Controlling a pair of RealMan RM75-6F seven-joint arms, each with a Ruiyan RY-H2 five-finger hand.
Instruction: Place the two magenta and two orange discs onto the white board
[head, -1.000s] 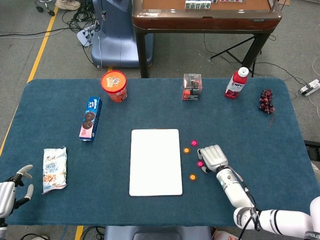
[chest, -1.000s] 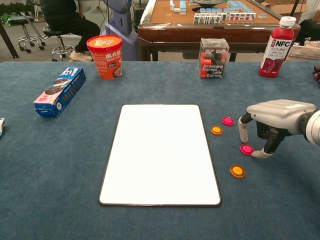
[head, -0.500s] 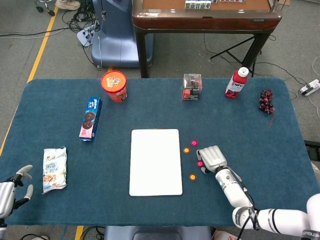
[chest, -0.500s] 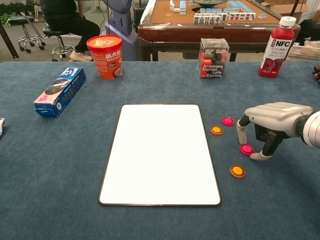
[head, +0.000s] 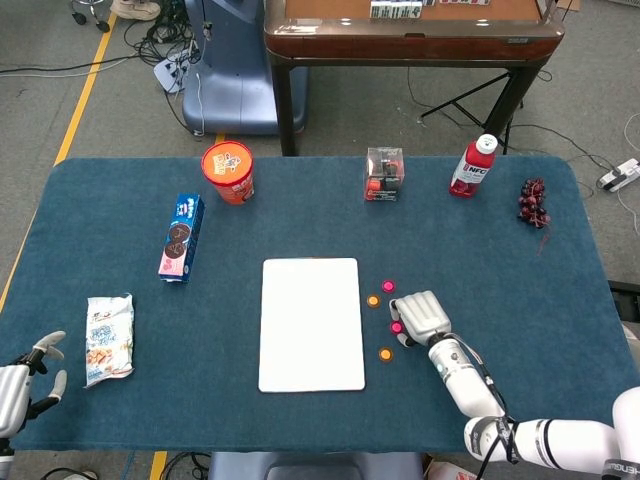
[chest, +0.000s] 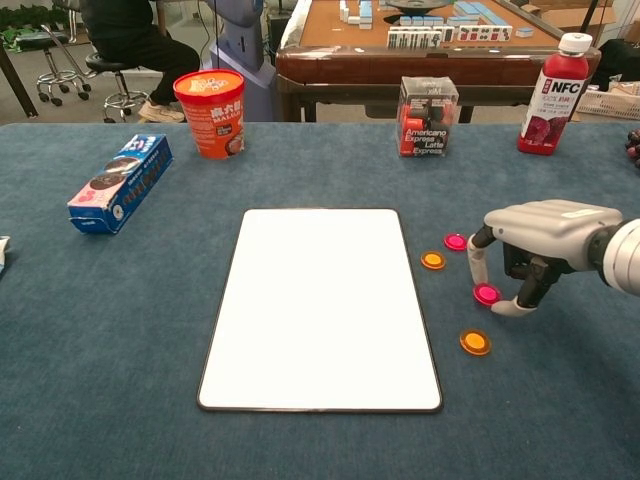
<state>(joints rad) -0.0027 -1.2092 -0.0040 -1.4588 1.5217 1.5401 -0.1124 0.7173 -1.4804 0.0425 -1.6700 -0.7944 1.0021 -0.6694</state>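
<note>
Blue felt table (head: 120, 200), rounded at the corners, on a grey floor with a yellow line (head: 85, 90) at the left and loose cables about. Behind it, a wooden mahjong table (chest: 400, 55) with tile racks, a blue machine base (head: 225, 70), and in the chest view a seated person on a stool (chest: 125, 45) at far left.

White board (chest: 320, 310) flat at mid-table, nothing on it. Just right of it, the four discs: orange disc (chest: 433, 260) nearest the board's edge, magenta disc (chest: 456, 241) just beyond it, second magenta disc (chest: 487, 294) between the fingertips of the right hand (chest: 535, 245), still on the felt, pinched by thumb and a finger, other fingers curled down. Second orange disc (chest: 475, 342) lying apart, nearer the front edge.

Left hand (head: 25, 385) at the front left corner, fingers apart, holding nothing.

Along the far side: red cup (chest: 211, 110), coffee box (chest: 427, 115), red bottle (chest: 553, 92), grapes (head: 533, 200) near the right edge. Cookie box (chest: 122, 182) to the left, snack bag (head: 108, 338) near the left hand.
</note>
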